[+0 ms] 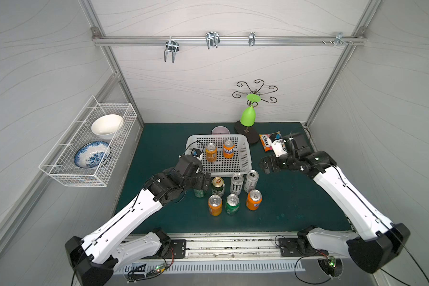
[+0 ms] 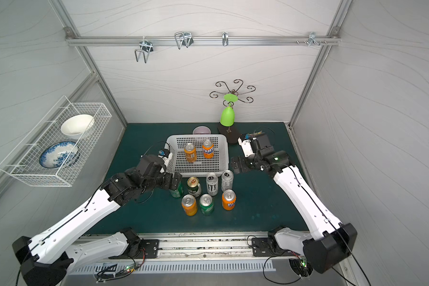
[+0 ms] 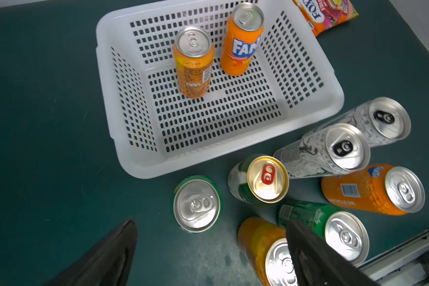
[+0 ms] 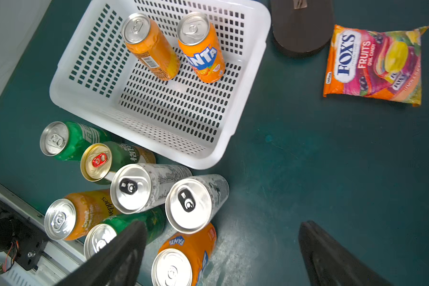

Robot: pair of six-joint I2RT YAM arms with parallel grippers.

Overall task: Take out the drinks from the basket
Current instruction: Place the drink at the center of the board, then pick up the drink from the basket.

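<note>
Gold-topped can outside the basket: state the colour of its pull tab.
The pull tab is red; it shows best in the left wrist view.

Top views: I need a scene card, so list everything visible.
basket: one, white, centre
cans in basket: two, orange
cans on mat: seven, before basket; two orange, two green, one gold-topped, two silver
candy bag: one, multicoloured, right of basket
cup: one, lilac, behind basket
goblet: one, green, inverted on stand
wire rack: one, white, left wall
bowls: two, white, blue-patterned, in rack
hooks: several, metal, back rail
left gripper: one, black, open, over green can
right gripper: one, black, open, beside basket
</note>
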